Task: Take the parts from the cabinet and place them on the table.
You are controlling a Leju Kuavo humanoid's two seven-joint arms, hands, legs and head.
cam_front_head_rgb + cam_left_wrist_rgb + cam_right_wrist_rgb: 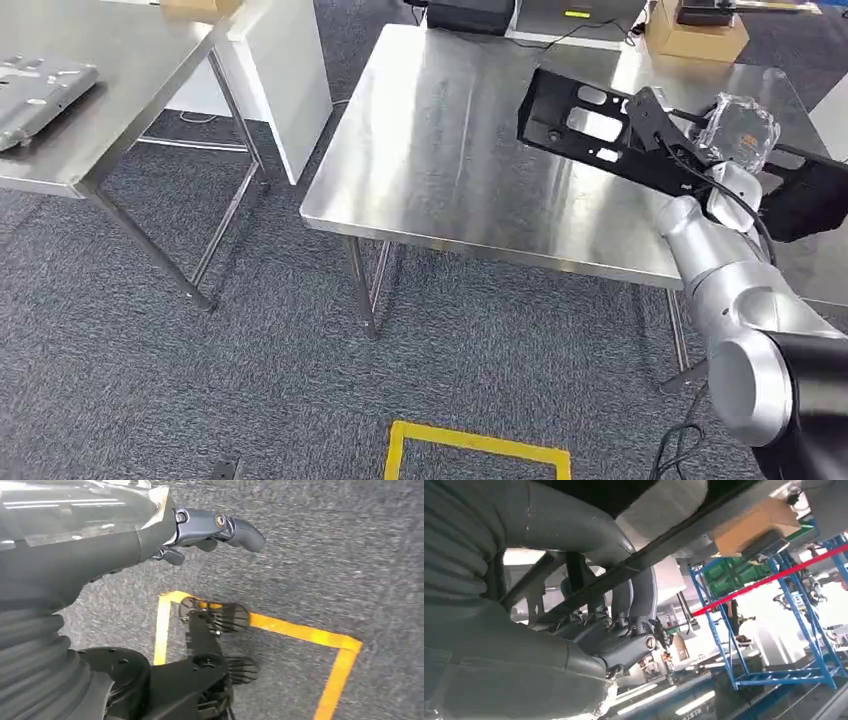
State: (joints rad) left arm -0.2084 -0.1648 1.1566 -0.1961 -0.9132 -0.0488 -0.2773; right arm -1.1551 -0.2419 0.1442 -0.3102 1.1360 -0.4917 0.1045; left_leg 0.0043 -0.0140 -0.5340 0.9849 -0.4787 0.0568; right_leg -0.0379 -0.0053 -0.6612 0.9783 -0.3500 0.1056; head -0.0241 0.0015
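Over on the far left, a second steel table [120, 90] carrying a flat grey metal plate [40, 85]. Nothing to do with the current move by the look of it.

Left hand [210, 530] hanging down over grey carpet and a yellow tape square [280, 627], fingers loosely apart, holding nothing.

Middle of the head view: the main steel table [450, 150], shiny and bare on its left half. Looks like the drop spot.

Then the part itself, a long black sheet-metal bracket [590, 125] with cut-out windows, hovering over the right side of that table, not set down yet. Held by the right hand [740, 135], fingers wrapped around the bracket's edge as seen in the right wrist view [624, 630]. Hand sits toward the right end of the piece, so most of it cantilevers out to the left.

Handling guess: stiff, thin steel, moderately light, not fragile, but painted smooth and probably slick against the fingers. Long lever arm means likely droop or twist in the grip. Better hold would be nearer the middle, on a solid rail rather than across a cut-out.

Containers: a cardboard box [697, 38] at the far right back edge of the table, contents impossible to tell from here.
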